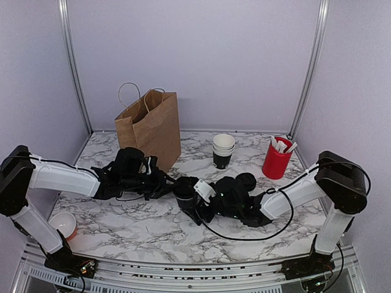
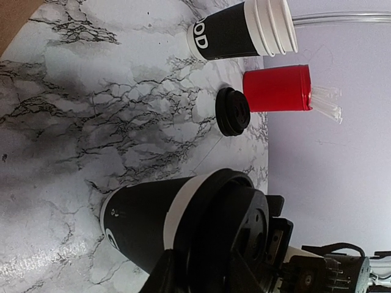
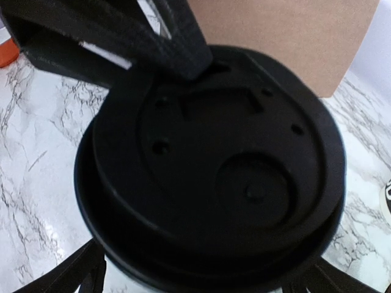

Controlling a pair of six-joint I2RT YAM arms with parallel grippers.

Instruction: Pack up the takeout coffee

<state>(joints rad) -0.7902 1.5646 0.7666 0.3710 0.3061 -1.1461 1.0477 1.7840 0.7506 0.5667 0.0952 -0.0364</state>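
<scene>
While we watched, left gripper (image 1: 177,188): clamped the takeout coffee (image 2: 153,220).
Right gripper (image 3: 201,282): spread wide around its lid (image 3: 208,159).
Edges: paper bag (image 1: 149,128) near behind.

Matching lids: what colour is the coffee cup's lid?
The lid is black; right wrist view shows it best.

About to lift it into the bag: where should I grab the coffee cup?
Take the coffee cup by its paper wall just under the lid, coming in level from the left. It stands upright and widens upward, so a hold there likely won't slip down; the lid may only be pressed on.
</scene>
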